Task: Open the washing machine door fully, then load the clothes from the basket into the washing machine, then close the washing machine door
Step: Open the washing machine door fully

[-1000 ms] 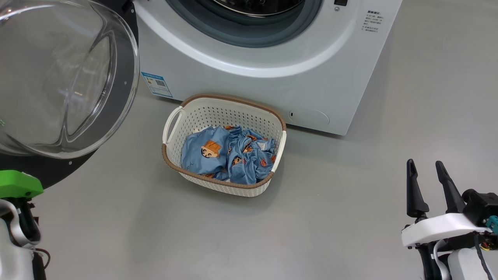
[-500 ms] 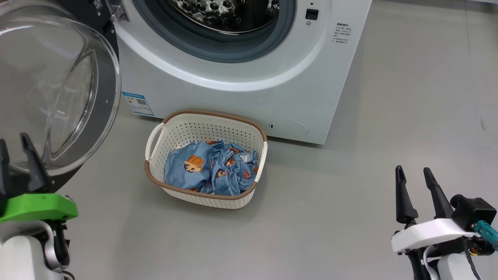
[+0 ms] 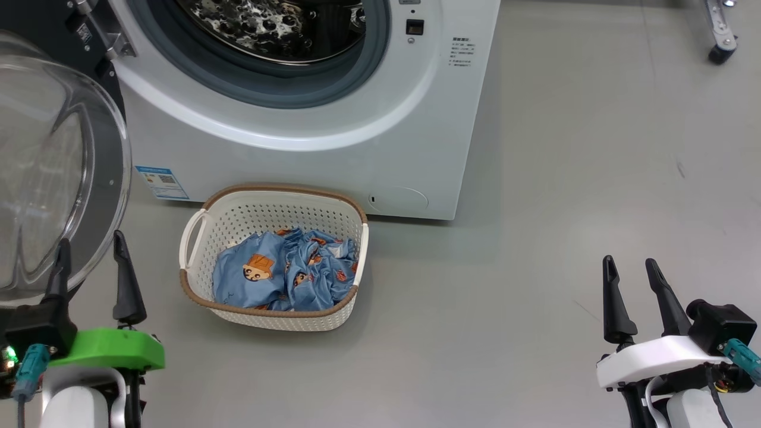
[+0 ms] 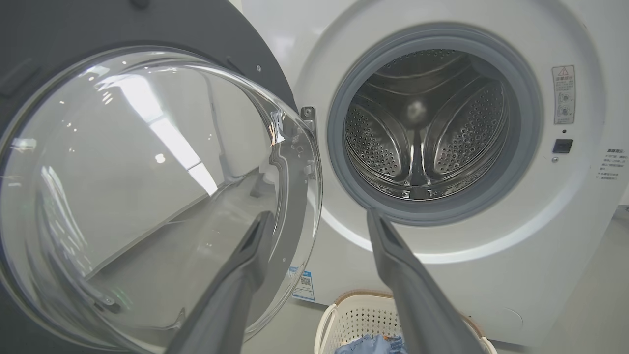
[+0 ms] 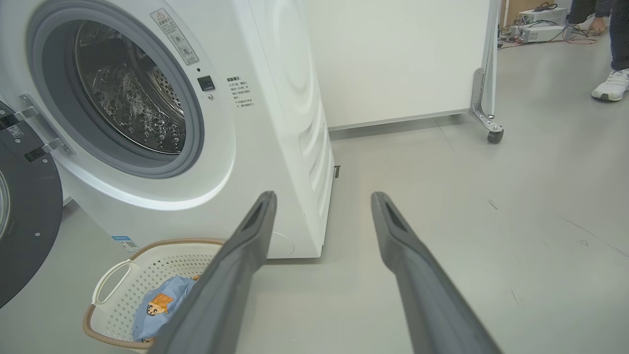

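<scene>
The white washing machine point(image 3: 309, 119) stands with its steel drum point(image 4: 422, 132) exposed. Its round black door point(image 3: 53, 166) with the clear glass bowl point(image 4: 147, 187) is swung wide open to the left. On the floor in front sits the cream basket point(image 3: 196, 229) holding the light blue printed clothes point(image 3: 279, 270). At the lower left my left gripper point(image 3: 89, 246) stands open beside the door's lower edge, with nothing between its fingers. My right gripper point(image 3: 630, 264) is open and empty at the lower right, well away from the basket.
A white panel on castors point(image 5: 486, 123) stands behind and to the right of the machine, its wheel point(image 3: 719, 53) at the far right. A person's foot point(image 5: 609, 83) and some electronics point(image 5: 540, 29) are far back. Grey floor point(image 3: 565, 196) spreads right of the basket.
My left gripper has opened and moved further into the head view beside the door. The head camera has shifted, so the whole scene sits further left and lower, showing more of the drum.
</scene>
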Controlling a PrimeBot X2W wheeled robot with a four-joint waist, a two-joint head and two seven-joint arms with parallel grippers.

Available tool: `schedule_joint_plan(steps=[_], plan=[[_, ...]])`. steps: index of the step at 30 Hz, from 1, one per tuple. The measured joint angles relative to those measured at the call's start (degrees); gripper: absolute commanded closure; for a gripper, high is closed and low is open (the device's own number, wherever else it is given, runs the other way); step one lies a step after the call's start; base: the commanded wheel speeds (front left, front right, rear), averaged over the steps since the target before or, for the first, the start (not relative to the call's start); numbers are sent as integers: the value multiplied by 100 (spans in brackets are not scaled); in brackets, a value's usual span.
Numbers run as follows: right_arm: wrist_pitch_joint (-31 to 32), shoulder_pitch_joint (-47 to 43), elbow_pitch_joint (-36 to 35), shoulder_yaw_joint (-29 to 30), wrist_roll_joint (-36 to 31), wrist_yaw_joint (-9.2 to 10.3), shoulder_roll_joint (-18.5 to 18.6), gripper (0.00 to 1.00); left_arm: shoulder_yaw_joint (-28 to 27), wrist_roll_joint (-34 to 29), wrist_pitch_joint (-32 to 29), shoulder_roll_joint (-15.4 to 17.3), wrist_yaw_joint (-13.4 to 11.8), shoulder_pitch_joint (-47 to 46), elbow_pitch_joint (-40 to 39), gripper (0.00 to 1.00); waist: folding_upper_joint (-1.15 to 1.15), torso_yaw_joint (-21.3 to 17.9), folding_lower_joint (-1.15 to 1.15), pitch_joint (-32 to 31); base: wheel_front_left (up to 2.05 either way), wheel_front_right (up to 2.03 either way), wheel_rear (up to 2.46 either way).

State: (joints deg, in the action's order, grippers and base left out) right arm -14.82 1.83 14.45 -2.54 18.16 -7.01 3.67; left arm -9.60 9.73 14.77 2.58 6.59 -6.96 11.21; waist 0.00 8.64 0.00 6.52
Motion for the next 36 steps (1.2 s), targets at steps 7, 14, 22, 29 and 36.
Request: schedule_joint_plan(steps=[7, 14, 22, 29, 36], plan=[[0, 1, -8, -23, -24, 0, -4, 0, 248, -108, -1, -4, 27, 279, -8, 0, 0, -304, 0, -47, 0, 0, 0], [0, 3, -129, -112, -159, 0, -7, 0, 422, -105, -1, -3, 46, 446, -22, 0, 0, -566, 0, -101, 0, 0, 0], [0, 3, -277, -129, -236, 0, -7, 0, 633, -62, -1, -1, 53, 586, -44, 0, 0, -759, 0, -159, 0, 0, 0], [0, 0, -364, -121, -324, 0, -9, 0, 716, -46, -1, 1, 53, 612, -62, 0, 0, -822, 0, -211, 0, 0, 0], [0, -12, -414, -122, -381, 0, -8, 0, 759, -44, -1, 7, 53, 700, -59, 0, 0, -839, 0, -243, 0, 0, 0]])
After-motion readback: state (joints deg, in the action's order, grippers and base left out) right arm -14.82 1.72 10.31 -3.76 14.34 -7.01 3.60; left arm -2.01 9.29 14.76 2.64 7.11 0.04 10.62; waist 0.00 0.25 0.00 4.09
